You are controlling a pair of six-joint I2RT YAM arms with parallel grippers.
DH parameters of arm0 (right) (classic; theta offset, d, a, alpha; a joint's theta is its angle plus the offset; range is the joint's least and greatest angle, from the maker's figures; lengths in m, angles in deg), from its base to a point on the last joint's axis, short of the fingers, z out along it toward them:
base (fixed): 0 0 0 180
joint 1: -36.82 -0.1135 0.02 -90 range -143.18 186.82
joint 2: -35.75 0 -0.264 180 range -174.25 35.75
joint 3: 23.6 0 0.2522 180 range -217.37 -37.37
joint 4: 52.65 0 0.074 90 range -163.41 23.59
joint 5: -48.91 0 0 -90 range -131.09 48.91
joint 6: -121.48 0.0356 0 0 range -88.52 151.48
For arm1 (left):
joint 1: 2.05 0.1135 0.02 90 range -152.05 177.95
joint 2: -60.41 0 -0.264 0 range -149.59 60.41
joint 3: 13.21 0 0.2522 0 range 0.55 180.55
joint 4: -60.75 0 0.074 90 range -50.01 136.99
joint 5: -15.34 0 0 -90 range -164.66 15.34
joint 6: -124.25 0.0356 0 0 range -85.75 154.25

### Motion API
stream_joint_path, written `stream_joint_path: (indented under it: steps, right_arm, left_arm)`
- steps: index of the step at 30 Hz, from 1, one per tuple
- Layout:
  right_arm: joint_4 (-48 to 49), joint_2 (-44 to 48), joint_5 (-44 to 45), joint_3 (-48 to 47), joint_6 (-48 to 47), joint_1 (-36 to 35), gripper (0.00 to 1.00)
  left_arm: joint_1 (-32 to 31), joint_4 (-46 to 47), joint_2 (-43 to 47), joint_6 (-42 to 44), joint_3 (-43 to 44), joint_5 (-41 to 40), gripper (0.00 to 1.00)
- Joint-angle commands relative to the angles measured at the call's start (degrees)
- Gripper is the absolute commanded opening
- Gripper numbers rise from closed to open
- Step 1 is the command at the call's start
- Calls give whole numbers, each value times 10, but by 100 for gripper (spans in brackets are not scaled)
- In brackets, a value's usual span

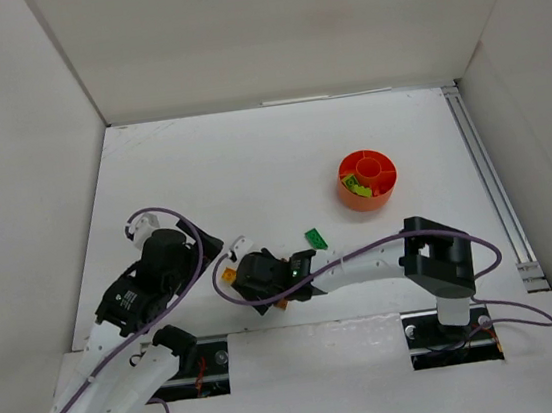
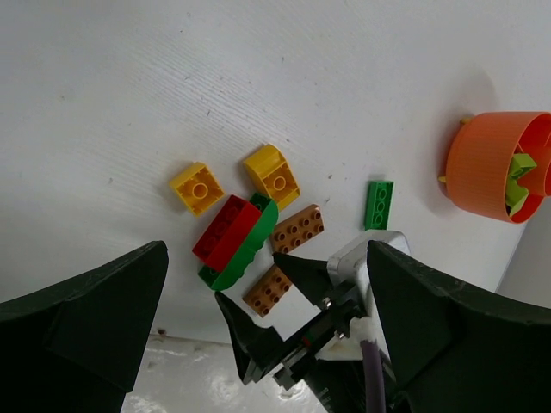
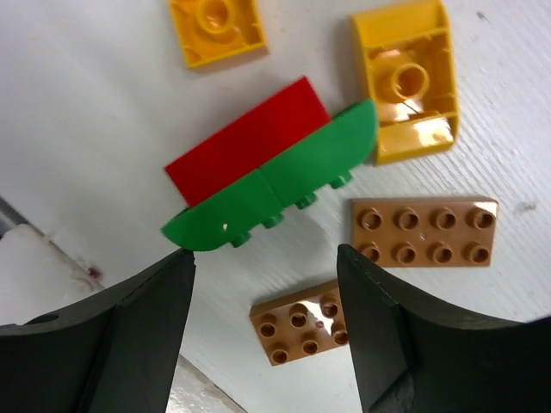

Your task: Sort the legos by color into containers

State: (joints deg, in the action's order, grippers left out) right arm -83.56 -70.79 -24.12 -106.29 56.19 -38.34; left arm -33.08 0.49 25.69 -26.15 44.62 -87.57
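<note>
Right fingers (image 3: 129, 327) half-open and empty, poised above the small brown studded plastic brick (image 3: 301, 331), which lay flat on the white surface (image 3: 86, 103) just beside the curved green plastic brick (image 3: 275, 189). Left fingers (image 2: 86, 318) wide, empty. I judged: descend straight, straddle the brown brick alone, avoid nudging the green. The divided orange-red plastic bowl (image 1: 361, 199) sat well apart, to the right.

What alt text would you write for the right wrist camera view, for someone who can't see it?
The right gripper, open and holding nothing, hangs above bricks on a white table. A red brick lies against a curved green brick, with two brown bricks and two yellow bricks around them.
</note>
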Motion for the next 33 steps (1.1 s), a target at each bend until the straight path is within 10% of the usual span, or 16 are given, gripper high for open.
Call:
stream_joint_path:
  steps: [1,17,22,33]
  right_arm:
    - [63,1,-34,-9,-51,-31,72]
    - [-93,-34,194,-67,204,-53,71]
    - [74,-23,133,-39,-11,-53,82]
    - [84,-53,115,-71,-219,-46,92]
  left_arm:
    - [1,12,0,13,22,2,100]
    - [1,7,16,13,27,7,100]
    - [1,19,-3,25,27,14,100]
    - [1,19,3,30,22,14,100]
